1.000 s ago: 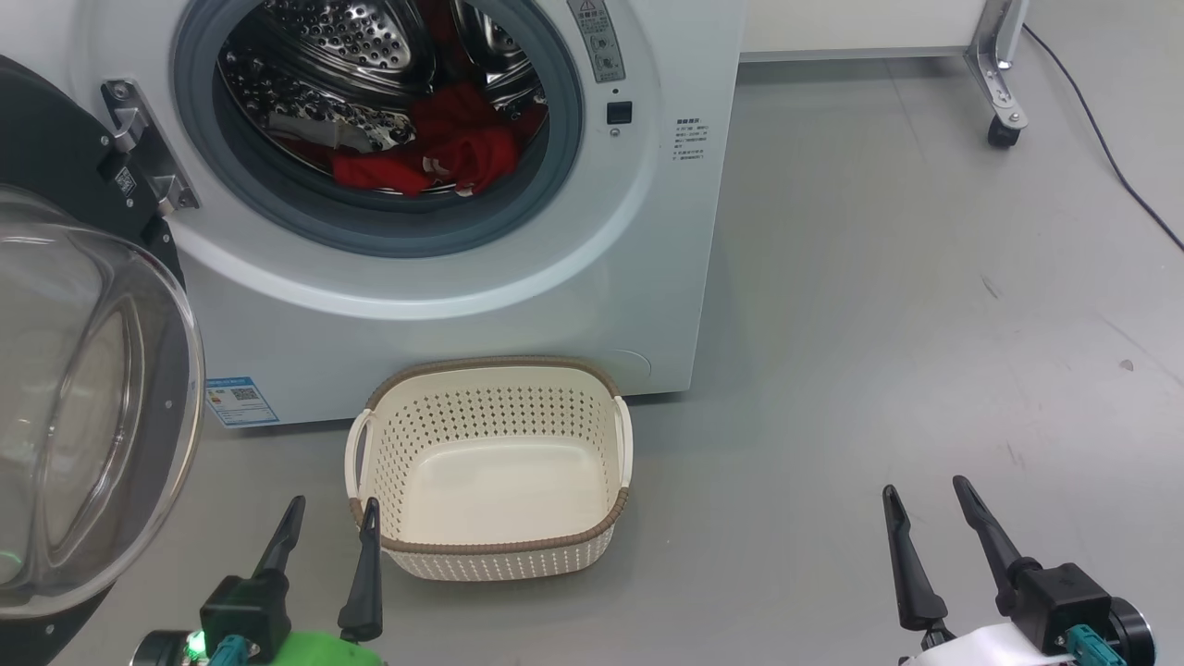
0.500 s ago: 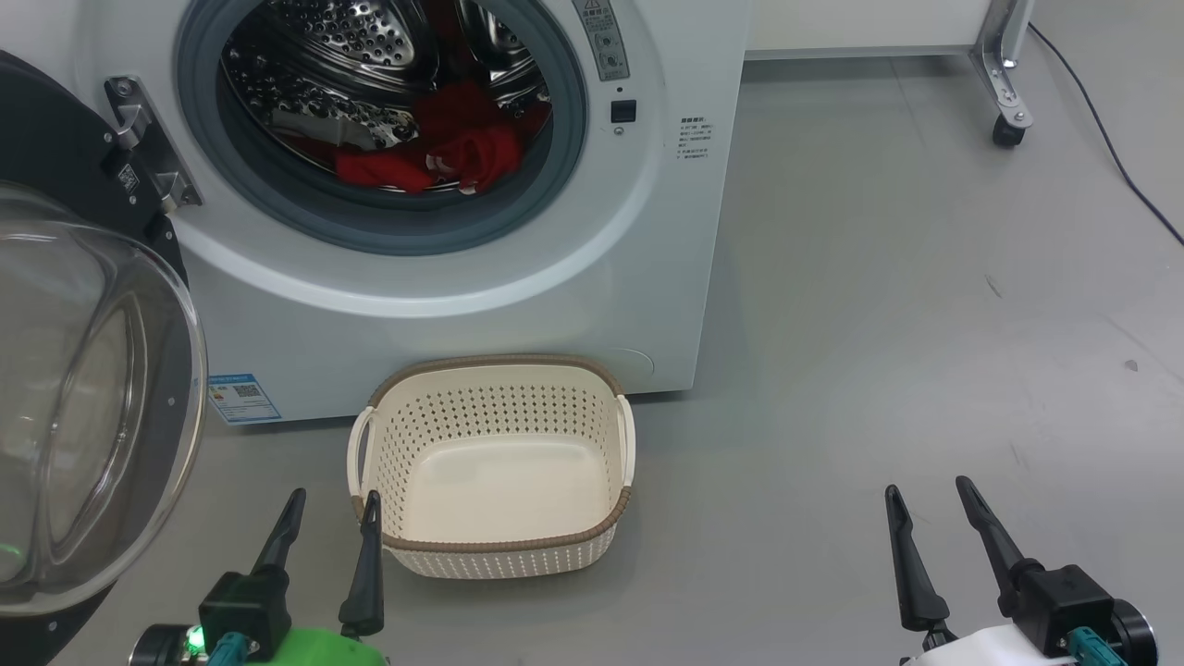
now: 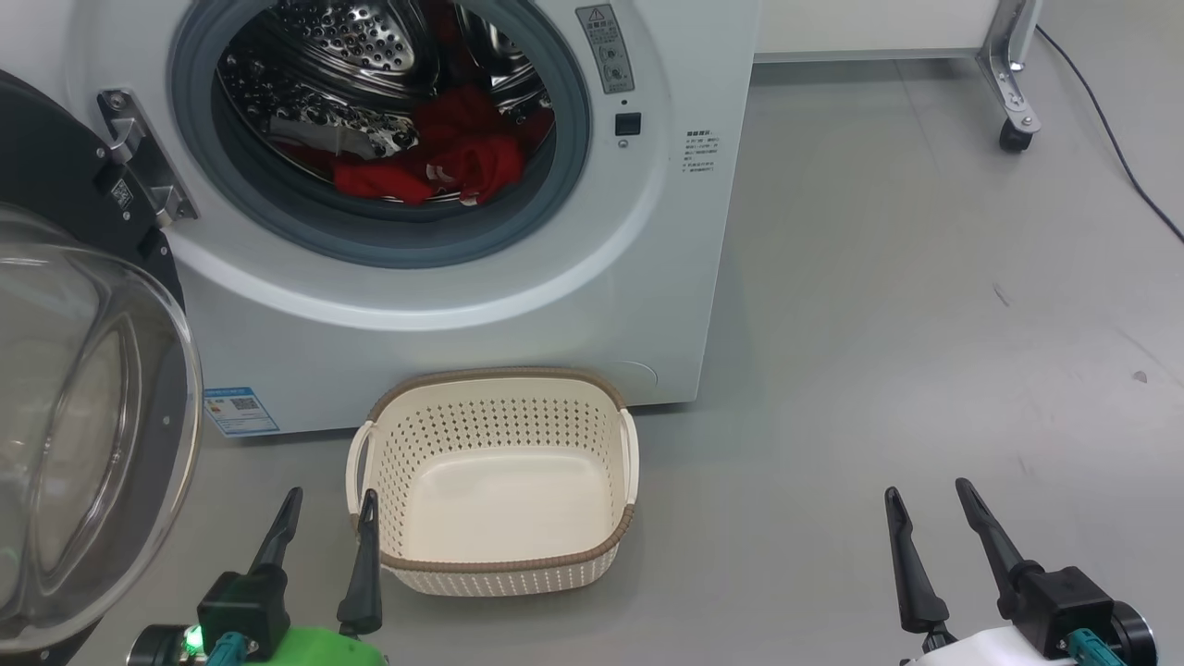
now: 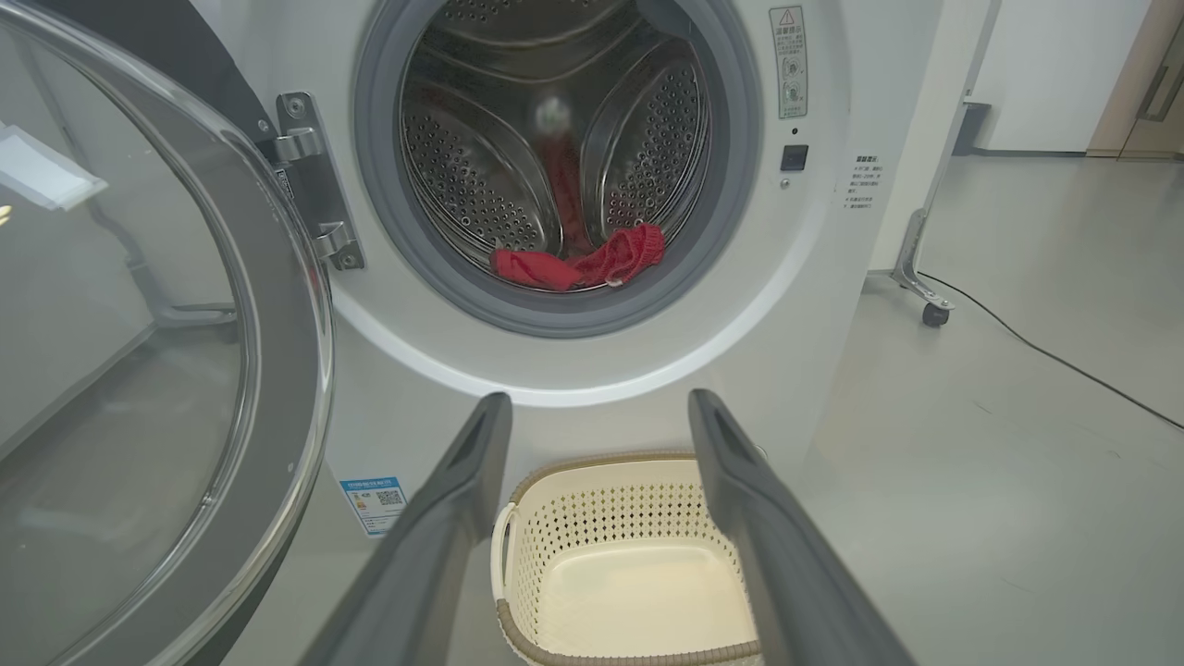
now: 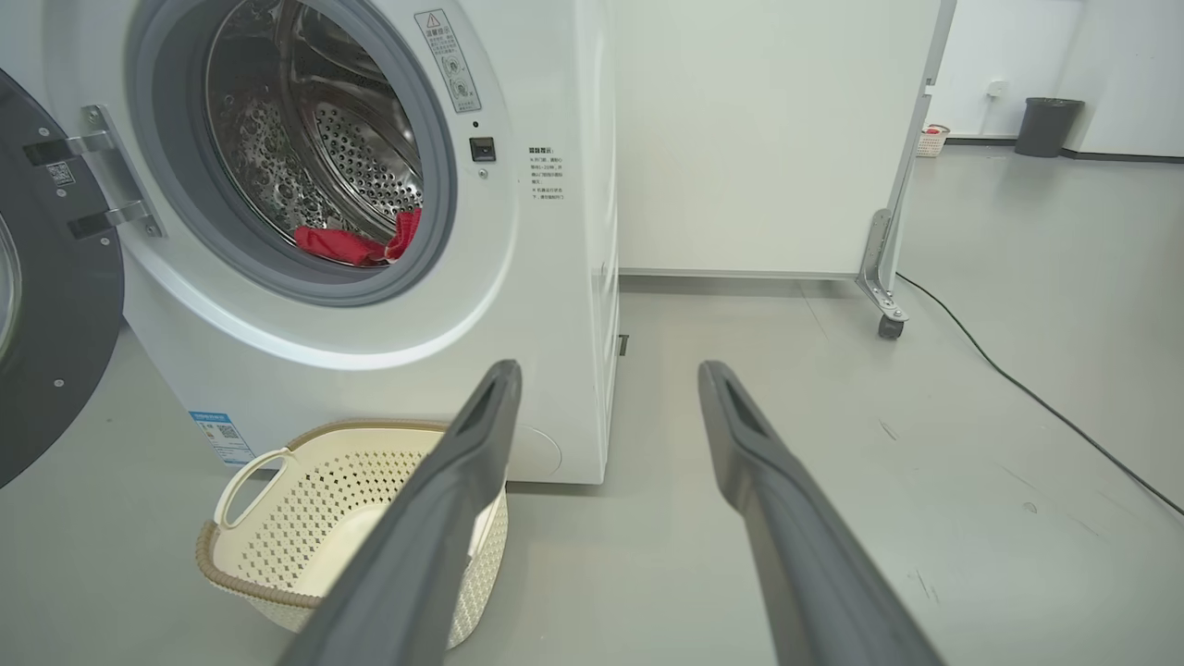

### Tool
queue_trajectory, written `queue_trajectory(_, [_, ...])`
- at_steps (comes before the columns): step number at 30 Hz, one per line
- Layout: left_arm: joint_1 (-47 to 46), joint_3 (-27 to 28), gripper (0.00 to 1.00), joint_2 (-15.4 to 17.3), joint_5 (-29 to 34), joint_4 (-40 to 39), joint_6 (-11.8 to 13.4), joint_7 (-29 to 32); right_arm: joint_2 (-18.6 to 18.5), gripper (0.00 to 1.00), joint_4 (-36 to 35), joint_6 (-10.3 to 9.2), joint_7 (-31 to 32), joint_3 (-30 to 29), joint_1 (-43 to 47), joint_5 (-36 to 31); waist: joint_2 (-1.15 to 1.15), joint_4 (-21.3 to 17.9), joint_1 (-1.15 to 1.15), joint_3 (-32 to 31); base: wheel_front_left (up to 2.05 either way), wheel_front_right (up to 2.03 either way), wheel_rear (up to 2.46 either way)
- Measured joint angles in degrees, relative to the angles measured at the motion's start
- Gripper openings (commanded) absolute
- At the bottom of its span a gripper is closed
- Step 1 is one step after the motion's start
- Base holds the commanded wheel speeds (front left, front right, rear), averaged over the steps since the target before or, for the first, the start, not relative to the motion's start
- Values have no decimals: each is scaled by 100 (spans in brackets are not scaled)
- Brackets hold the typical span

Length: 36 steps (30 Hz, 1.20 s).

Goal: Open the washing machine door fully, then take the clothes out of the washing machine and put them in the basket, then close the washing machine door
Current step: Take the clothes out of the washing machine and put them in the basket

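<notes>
The white washing machine (image 3: 518, 305) stands with its door (image 3: 83, 425) swung wide to the left, glass bowl bulging toward me. Red clothes (image 3: 435, 162) lie at the front of the steel drum, and the left wrist view looks at the clothes (image 4: 578, 266) too. On the floor before the machine sits the empty cream basket (image 3: 495, 564). My left gripper (image 3: 328, 499) hangs open just left of the basket's near corner. Well to the right my right gripper (image 3: 925, 490) is open over bare floor. In the right wrist view the basket (image 5: 277, 518) lies low left.
A white cabinet on a metal leg with a castor (image 3: 1015, 139) stands behind right of the machine. A black cable (image 3: 1119, 166) runs across the grey floor at far right. A dark bin (image 5: 1047, 126) stands far back.
The whole head picture has slid slightly down and right, so the camera moved. Both grippers stay open in the same places in the head picture; the clothes, basket and door have not moved.
</notes>
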Motion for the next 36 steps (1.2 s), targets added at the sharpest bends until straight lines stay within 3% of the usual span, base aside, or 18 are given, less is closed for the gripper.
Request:
queue_trajectory(20, [2, -34, 100, 2, 40, -31, 29, 1, 7, 100, -1, 3, 0, 7, 1, 0, 0, 7, 0, 7, 104, -104, 0])
queue_trajectory(36, [2, -35, 100, 2, 40, -31, 43, 8, 8, 100, 4, 4, 0, 7, 1, 8, 0, 29, 0, -6, 41, -41, 0])
